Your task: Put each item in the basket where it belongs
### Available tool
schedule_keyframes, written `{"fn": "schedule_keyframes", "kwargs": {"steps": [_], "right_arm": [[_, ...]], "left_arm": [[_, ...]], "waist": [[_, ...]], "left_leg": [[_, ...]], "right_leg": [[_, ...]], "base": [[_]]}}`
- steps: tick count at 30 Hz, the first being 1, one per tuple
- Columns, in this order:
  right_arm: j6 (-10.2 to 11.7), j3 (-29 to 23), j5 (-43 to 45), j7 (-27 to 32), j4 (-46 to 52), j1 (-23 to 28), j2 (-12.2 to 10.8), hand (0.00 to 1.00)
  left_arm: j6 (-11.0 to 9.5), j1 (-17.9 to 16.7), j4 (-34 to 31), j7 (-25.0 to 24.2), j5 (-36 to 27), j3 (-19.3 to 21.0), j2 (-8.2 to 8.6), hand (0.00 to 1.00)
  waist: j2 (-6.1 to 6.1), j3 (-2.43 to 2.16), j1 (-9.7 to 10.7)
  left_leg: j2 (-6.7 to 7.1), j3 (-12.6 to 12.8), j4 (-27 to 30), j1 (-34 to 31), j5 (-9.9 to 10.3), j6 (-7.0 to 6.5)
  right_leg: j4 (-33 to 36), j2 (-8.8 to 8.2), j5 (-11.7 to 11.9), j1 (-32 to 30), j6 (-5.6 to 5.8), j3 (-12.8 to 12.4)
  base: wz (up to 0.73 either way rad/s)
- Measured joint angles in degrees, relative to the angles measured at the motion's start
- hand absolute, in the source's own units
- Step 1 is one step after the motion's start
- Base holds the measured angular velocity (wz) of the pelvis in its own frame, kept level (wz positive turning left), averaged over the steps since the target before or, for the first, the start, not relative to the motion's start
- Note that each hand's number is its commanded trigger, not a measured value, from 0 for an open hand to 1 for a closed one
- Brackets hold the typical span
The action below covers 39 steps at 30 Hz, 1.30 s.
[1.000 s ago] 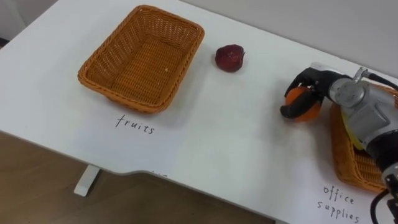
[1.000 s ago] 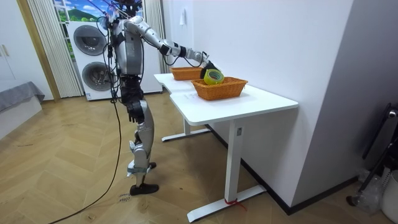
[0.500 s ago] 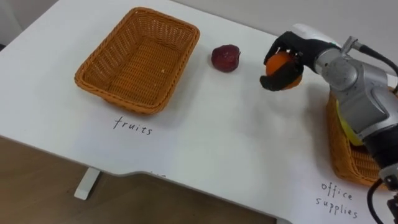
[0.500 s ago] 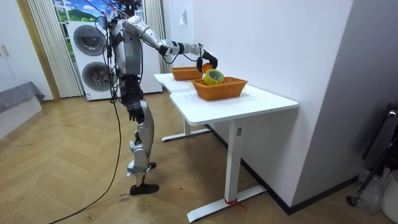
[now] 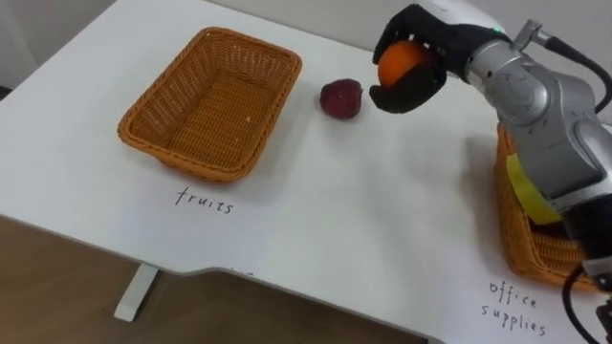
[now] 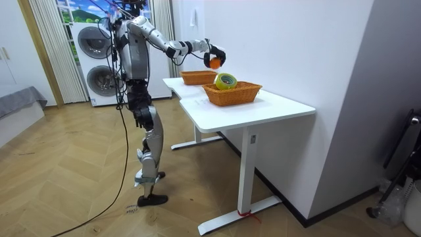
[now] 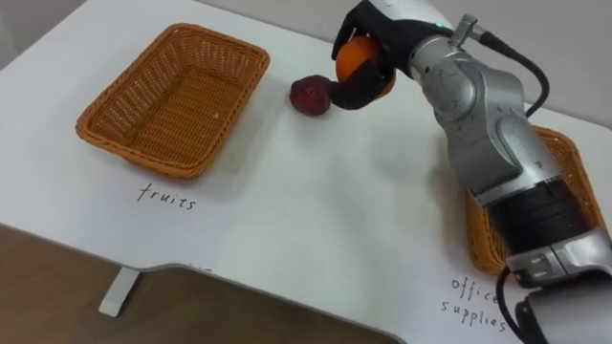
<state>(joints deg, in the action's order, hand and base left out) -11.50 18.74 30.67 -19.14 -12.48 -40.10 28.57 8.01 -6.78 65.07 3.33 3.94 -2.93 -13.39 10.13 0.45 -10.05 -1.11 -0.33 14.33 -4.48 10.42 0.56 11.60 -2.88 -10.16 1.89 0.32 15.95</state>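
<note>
The orange (image 5: pixel 399 63) is in the air over the far part of the table (image 5: pixel 335 220), just beside and above a dark red fruit (image 5: pixel 340 98) that lies on the tabletop. The right hand (image 5: pixel 435 48) has its dark fingers curled around the orange from above and below, so only part of the bright skin shows.

The main risk, as I judge it, is the grip. The orange is round and smooth, and a wrap that leaves this much of it uncovered could let it roll out during the carry. Dropped here, it would likely bounce on the hard table, knock the red fruit, or roll off the edge. The path to the empty fruit basket (image 5: pixel 143 110), well apart on the robot's left, also passes close over the red fruit, so a low sweep could nudge it away. A late release could catch the basket's woven rim and tip the orange back out.

The orange looks whole, evenly coloured, firm and unmarked.

On the robot's right, the office supplies basket (image 5: pixel 516 244) holds a yellow tape roll (image 5: pixel 524 186), partly hidden behind the forearm.
</note>
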Motion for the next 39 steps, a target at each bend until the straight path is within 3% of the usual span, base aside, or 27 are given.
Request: {"fn": "schedule_keyframes", "kwargs": {"steps": [11, 16, 20, 25, 27, 31, 39], "right_arm": [[-1.1, 0.0, -3.4, 0.4, 0.2, -1.7, 0.0, 1.0], [-1.2, 0.0, -3.0, 1.0, 0.4, -2.1, -0.2, 1.0], [-3.0, 0.1, -0.7, 1.0, 2.8, -2.1, -0.9, 1.0], [-3.6, 0.5, -0.9, 0.9, 3.1, -2.1, -4.2, 1.0], [-3.4, 2.1, -1.0, 1.0, 2.6, -2.4, -4.4, 1.0], [-2.6, 5.6, -2.1, 1.1, 0.1, -3.2, -4.4, 1.0], [-1.6, 7.2, -8.1, 3.6, -7.3, -5.0, -4.6, 1.0]], "left_arm": [[0.1, -2.0, -3.7, 1.2, 0.0, 0.7, 0.09, 0.0], [0.1, -2.2, -3.7, 1.6, 0.1, 1.9, -0.08, 0.0], [0.3, -3.0, -3.7, 1.5, 0.1, 2.6, 0.12, 0.0], [1.2, -3.8, -3.6, 0.8, 0.4, 2.7, -0.21, 0.0], [1.2, -3.9, -3.4, 0.7, 0.3, 2.7, -0.24, 0.0], [1.2, -4.6, -3.4, 0.7, 0.2, 2.6, -0.3, 0.0], [1.0, -5.5, -5.4, 0.7, 0.4, 2.8, -0.69, 0.0]], "waist": [[1.08, -0.11, -1.1], [2.83, -0.16, -2.0], [3.01, -0.14, -3.0], [3.5, 0.28, -6.4], [3.55, 0.69, -7.4], [3.68, 0.85, -8.1], [4.02, 1.11, -10.7]], "left_leg": [[0.07, -0.6, -0.1, 0.1, -0.1, 0.08], [0.31, -2.3, -0.2, 0.1, -0.1, 0.19], [0.83, -3.6, -0.3, 0.1, -0.2, 0.08], [1.14, -5.1, -0.7, 0.7, -0.3, 0.06], [1.32, -5.7, -0.8, 0.6, -0.3, 0.06], [1.94, -7.7, -0.5, -0.4, -0.4, -0.01], [2.37, -8.4, -0.3, -0.7, -0.4, -0.09]], "right_leg": [[0.0, -0.05, 0.0, 0.4, 0.0, 1.0], [-0.1, -0.13, 0.0, 1.1, 0.01, 3.4], [-0.1, -0.46, 0.0, 1.7, 0.03, 5.7], [-1.2, -0.42, -0.1, 2.9, 0.16, 6.6], [-1.1, -0.43, -0.1, 3.1, 0.22, 7.0], [-1.2, -0.53, -0.2, 3.1, 0.38, 7.1], [-1.1, -0.95, -0.7, 3.1, 1.03, 7.9]], "base": [[0.02], [0.17], [0.2], [0.13], [0.21], [0.27], [0.07]]}}
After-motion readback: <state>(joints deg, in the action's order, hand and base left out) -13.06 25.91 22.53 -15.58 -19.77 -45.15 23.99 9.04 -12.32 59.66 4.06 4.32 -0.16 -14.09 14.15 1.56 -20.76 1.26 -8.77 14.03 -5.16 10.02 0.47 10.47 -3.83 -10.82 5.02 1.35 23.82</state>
